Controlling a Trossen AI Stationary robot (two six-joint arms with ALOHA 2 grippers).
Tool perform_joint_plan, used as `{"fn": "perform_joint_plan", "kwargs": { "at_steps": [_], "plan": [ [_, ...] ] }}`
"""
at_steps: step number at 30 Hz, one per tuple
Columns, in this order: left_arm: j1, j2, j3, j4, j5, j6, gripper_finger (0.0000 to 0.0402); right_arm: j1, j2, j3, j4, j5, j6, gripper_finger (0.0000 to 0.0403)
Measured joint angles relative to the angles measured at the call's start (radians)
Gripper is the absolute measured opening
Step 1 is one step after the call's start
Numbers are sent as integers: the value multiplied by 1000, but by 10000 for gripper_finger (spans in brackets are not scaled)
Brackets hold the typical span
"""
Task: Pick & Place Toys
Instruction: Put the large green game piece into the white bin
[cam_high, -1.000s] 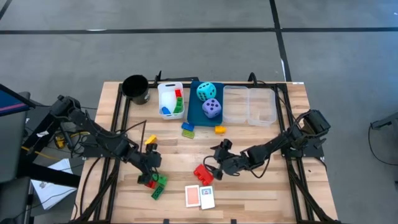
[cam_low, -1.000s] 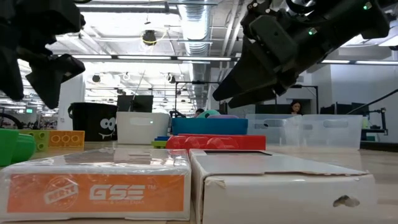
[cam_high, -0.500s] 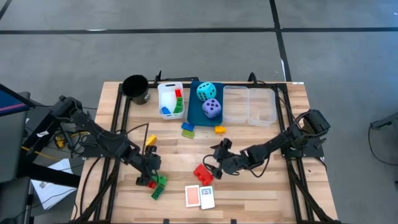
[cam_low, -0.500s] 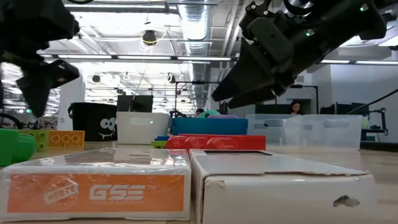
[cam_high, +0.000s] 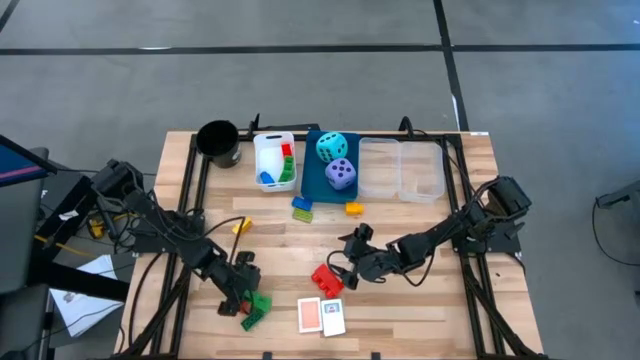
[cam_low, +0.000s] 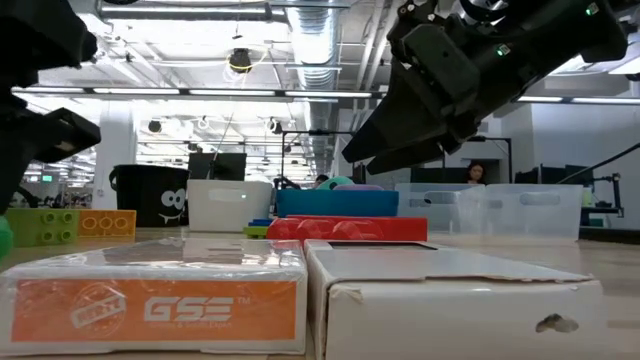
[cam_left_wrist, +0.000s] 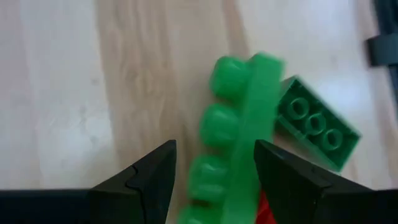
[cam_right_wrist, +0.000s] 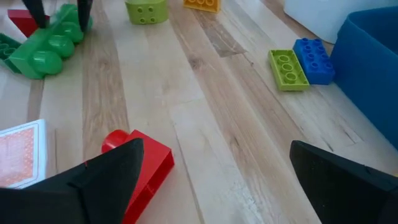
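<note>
- The left gripper (cam_high: 243, 298) sits low at the table's (cam_high: 420, 300) front left, fingers (cam_left_wrist: 149, 177) straddling a light green brick (cam_left_wrist: 233, 149), not yet gripping it.
- A dark green brick (cam_left_wrist: 316, 122) lies just beside.
- The right gripper (cam_high: 345, 268) hovers with jaws spread wide, holding nothing, over the red brick (cam_high: 326, 279).
- Two card boxes lie nearby.

Light green studded plastic brick (cam_left_wrist: 233, 134) is motion-blurred, its lower end cut off; small red plastic piece (cam_left_wrist: 266, 210) behind it mostly hidden, shape unclear.
</note>
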Motion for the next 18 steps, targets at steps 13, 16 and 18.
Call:
{"fn": "perform_joint_plan", "kwargs": {
  "at_steps": [13, 16, 18],
  "plan": [
    [0, 0, 0, 16, 87, -82, 209, 0, 0, 0, 0, 0, 0, 397],
    [-3, -1, 0, 16, 102, -103, 209, 0, 0, 0, 0, 0, 0, 397],
    [-13, -1, 0, 16, 103, -103, 209, 0, 0, 0, 0, 0, 0, 397]
  ]
}}
